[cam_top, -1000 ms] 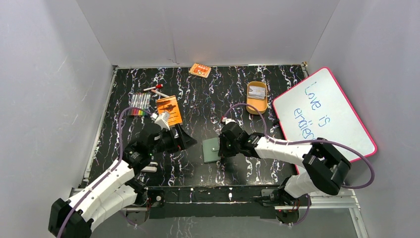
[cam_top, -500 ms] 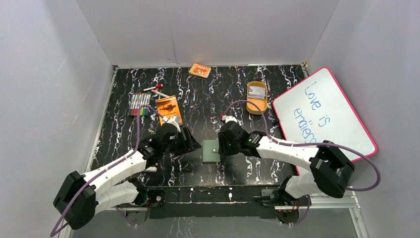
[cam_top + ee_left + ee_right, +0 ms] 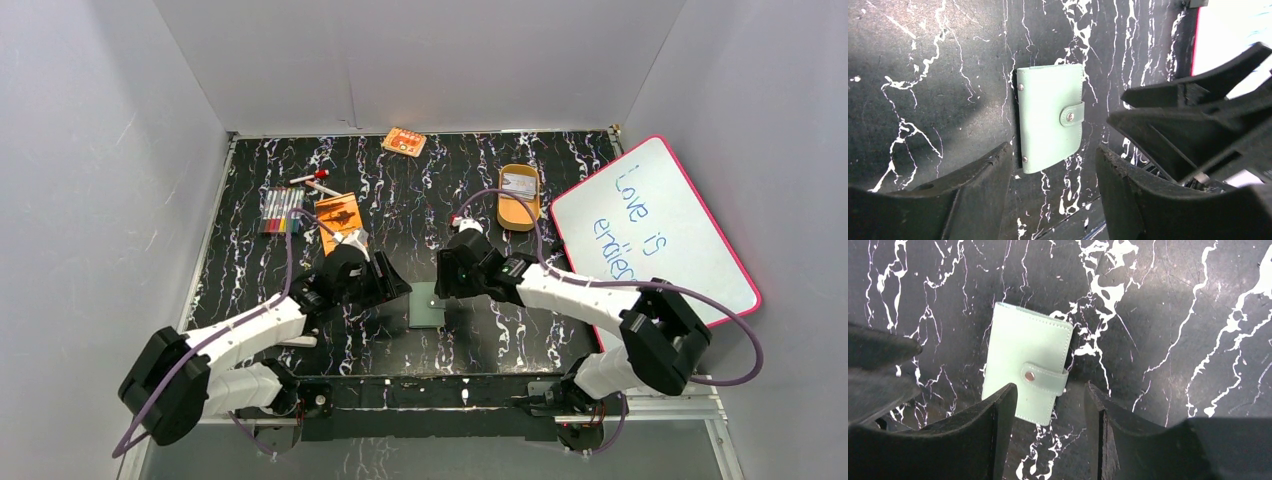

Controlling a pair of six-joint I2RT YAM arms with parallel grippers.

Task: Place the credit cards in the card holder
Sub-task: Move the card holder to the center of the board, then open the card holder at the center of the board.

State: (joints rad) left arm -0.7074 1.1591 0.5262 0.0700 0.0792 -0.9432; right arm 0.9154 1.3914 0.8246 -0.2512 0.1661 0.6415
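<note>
Card holder (image 3: 427, 304) shut (tab snapped); left tool (image 3: 1053, 154), right tool (image 3: 1049, 389) part-open, empty.

White-shelled arms (image 3: 240, 335), black joints (image 3: 655, 335); purple cables (image 3: 288, 255); left pincer (image 3: 1053, 165) and right pincer (image 3: 1048, 395) matte black.

Bright even light; soft shadows; near edges blurred.
</note>
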